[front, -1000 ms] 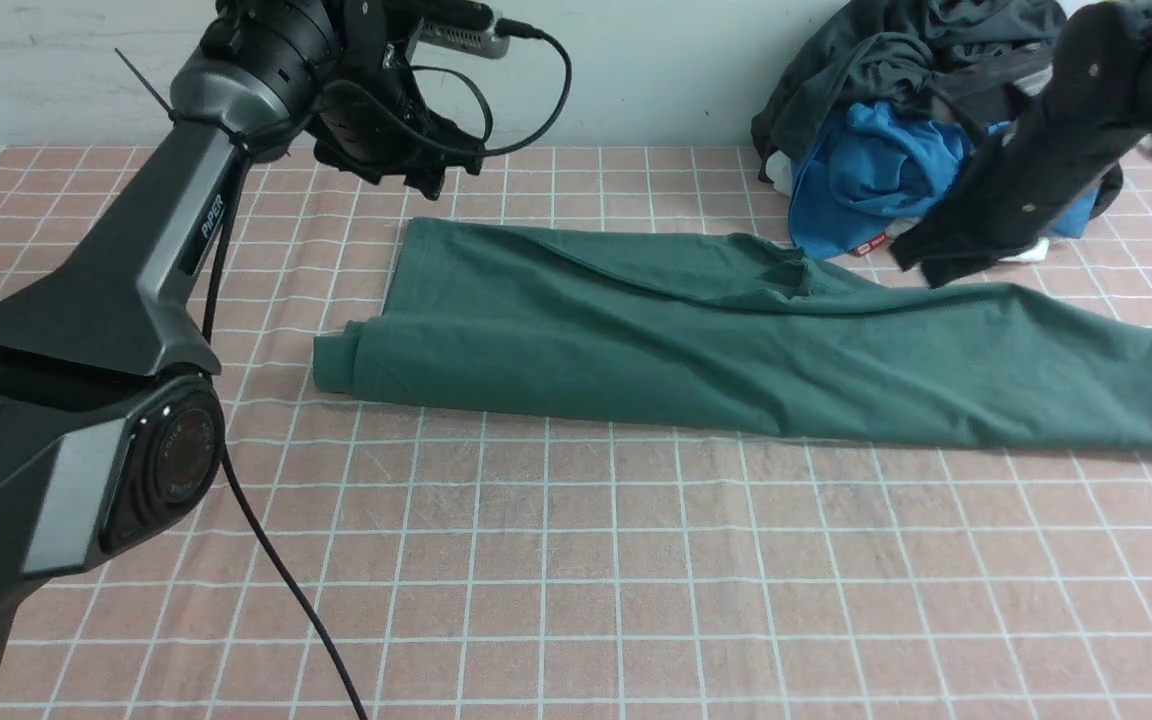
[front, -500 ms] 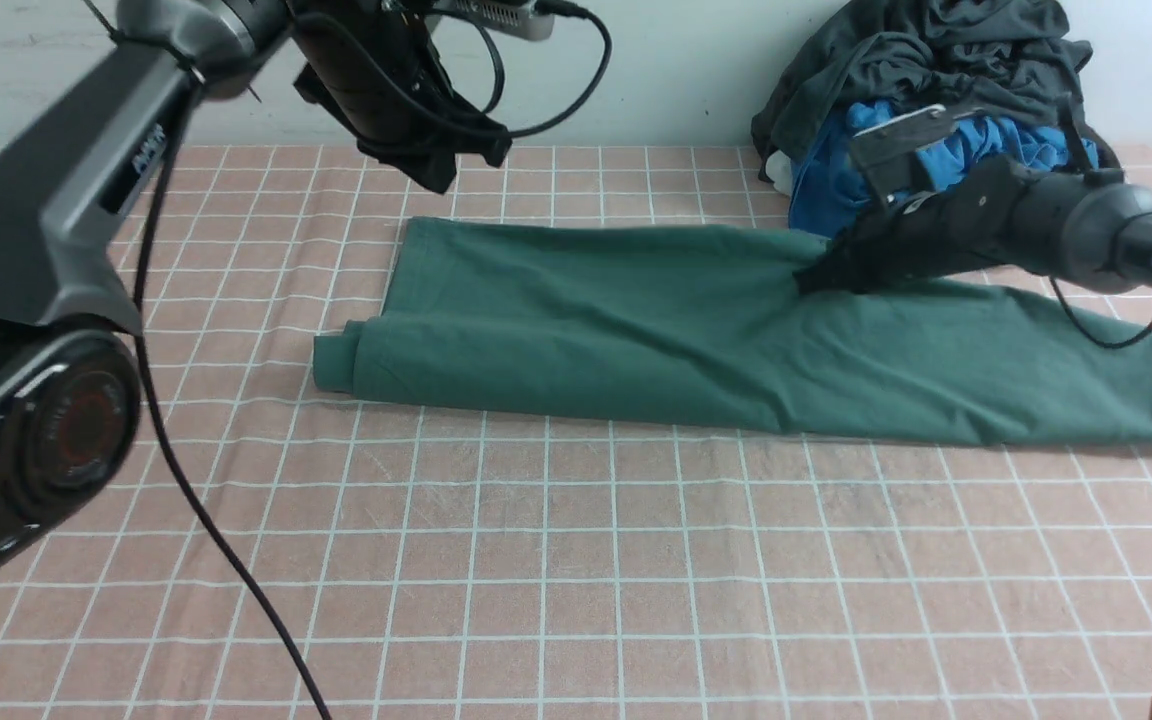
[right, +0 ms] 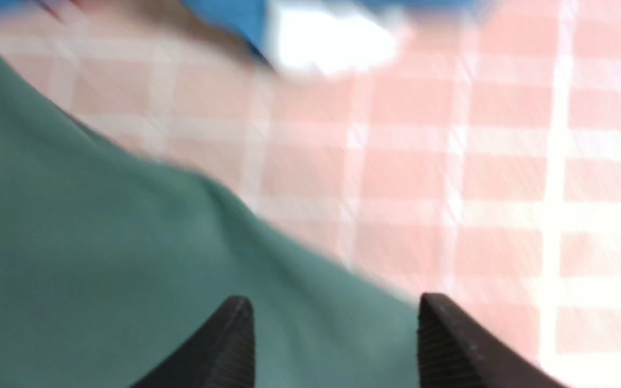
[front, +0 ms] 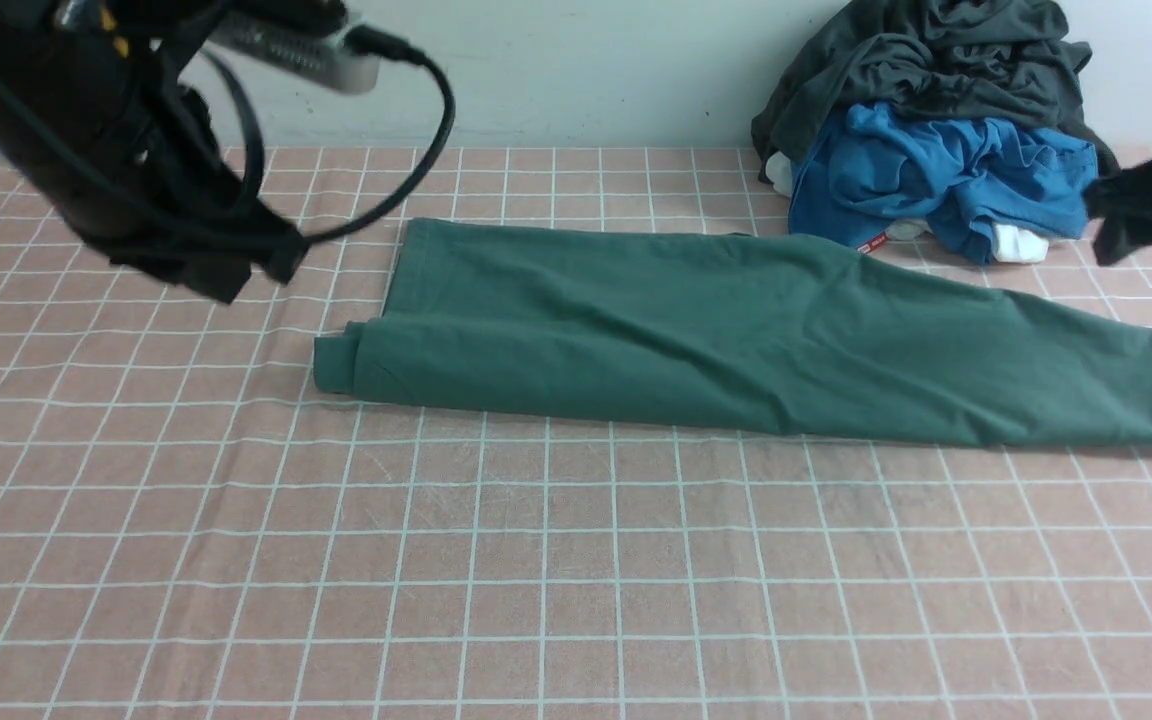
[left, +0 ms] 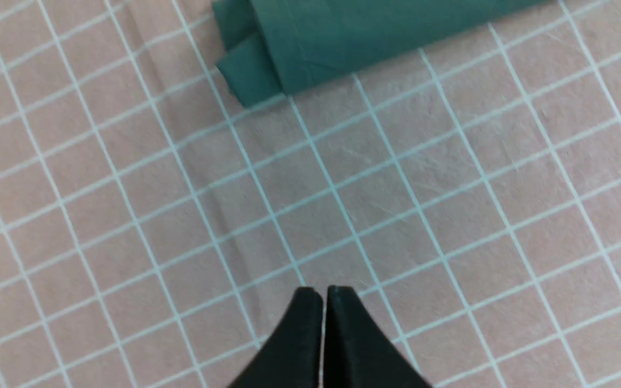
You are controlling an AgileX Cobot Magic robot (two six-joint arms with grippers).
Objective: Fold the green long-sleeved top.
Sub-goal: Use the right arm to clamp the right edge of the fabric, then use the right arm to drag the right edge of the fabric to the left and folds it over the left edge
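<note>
Jaws pressed together, our left gripper [left: 324, 291] hangs over the checked cloth [front: 536, 560] at the upper left of the front view, while our right gripper [right: 337, 302], jaws apart and holding nothing, hovers at the right edge above the top [front: 736, 330], which lies folded in a long band across the middle.

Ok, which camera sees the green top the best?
The front view. It shows nearly the whole green top stretched across the checked cloth, only its right end cut off. The left wrist view catches just one folded end; the right wrist view, a blurry green patch.
</note>
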